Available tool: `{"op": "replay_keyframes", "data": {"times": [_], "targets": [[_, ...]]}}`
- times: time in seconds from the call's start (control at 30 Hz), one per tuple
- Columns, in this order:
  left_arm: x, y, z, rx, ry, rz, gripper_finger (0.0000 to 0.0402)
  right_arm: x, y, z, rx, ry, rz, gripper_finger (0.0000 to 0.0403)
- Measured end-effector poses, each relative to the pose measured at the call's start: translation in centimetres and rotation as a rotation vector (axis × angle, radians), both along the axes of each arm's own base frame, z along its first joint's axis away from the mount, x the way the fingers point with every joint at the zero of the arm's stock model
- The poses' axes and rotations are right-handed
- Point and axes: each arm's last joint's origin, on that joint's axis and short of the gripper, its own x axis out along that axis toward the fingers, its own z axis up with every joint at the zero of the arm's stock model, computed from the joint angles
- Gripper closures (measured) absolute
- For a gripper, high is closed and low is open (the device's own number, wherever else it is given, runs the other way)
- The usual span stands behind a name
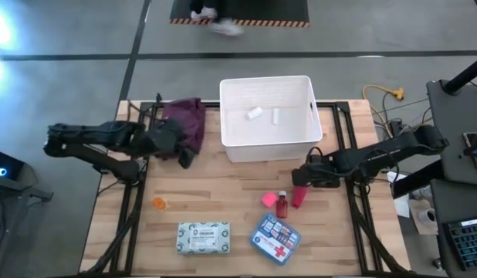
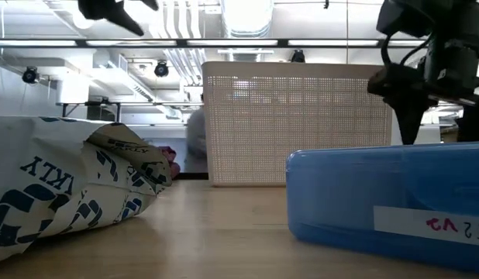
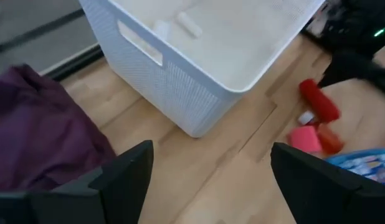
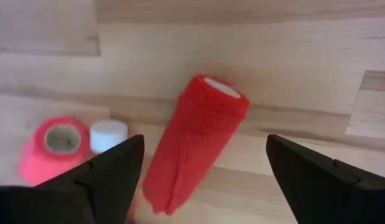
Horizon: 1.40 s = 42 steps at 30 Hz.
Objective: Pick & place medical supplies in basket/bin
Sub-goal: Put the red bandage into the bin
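Note:
The white ribbed bin [image 1: 265, 137] stands at the table's far middle with two small white items inside. A red bandage roll [image 4: 195, 143] lies on the wood beside a pink roll [image 4: 52, 146] and a white-capped red bottle [image 1: 282, 205]. My right gripper [image 4: 205, 140] hovers open over the red roll, one finger on either side, touching nothing. An orange cap [image 1: 159, 203], the patterned packet [image 1: 203, 237] and the blue first-aid box [image 1: 275, 239] lie toward the near edge. My left gripper [image 3: 211, 162] is open and empty beside the purple cloth [image 1: 188, 122].
The purple cloth lies left of the bin, at the far left of the table. In the low view, the packet [image 2: 69, 194] and the blue box [image 2: 387, 201] fill the foreground before the bin [image 2: 298, 124]. Bare wood lies between the bin and the near items.

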Motion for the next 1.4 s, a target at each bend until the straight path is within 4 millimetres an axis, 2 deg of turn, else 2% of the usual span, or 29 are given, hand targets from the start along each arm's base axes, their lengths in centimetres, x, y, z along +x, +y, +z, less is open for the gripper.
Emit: {"op": "replay_keyframes", "data": {"times": [0.1, 0.27, 0.57, 0.67, 0.8, 1.0, 1.1, 1.17, 1.27, 1.4], "targets": [[-1.5, 0.2, -1.0, -0.020, -0.049, 0.014, 0.0100, 0.3, 0.4, -0.8, 0.003, 0.042, 0.001, 0.0076], [-3.3, 0.4, -1.8, -0.022, -0.093, 0.019, 0.0100, 2.1, 1.2, -2.1, -0.002, 0.092, 0.015, 0.0076], [-4.6, 0.6, -1.3, 0.033, -0.109, -0.001, 0.0100, 4.1, 2.4, -4.1, -0.041, 0.209, 0.064, 0.0081], [-4.8, 0.6, -1.2, 0.036, -0.094, -0.002, 0.0100, 4.3, 3.1, -4.2, -0.059, 0.229, 0.070, 0.0107], [-5.4, 0.7, -1.7, 0.037, -0.033, -0.010, 0.0100, 4.9, 4.4, -3.7, -0.015, 0.193, 0.048, 0.0172], [-6.1, 0.7, -2.2, 0.027, 0.037, -0.029, 0.0100, 5.2, 6.5, -1.2, -0.017, 0.091, 0.063, 0.0277], [-6.5, 0.5, -2.4, 0.008, 0.069, -0.061, 0.0100, 5.6, 8.1, 1.1, -0.079, -0.033, 0.056, 0.0309], [-6.6, 0.4, -2.6, -0.001, 0.082, -0.083, 0.0100, 6.0, 9.2, 3.1, -0.179, -0.155, 0.101, 0.0319], [-6.7, 0.0, -2.9, -0.025, 0.090, -0.134, 0.0100, 7.1, 10.7, 7.2, -0.392, -0.355, 0.171, 0.0322], [-6.6, -0.6, -3.0, -0.033, 0.088, -0.177, 0.0100, 7.5, 10.1, 12.6, -0.704, -0.443, 0.120, 0.0318]]}}
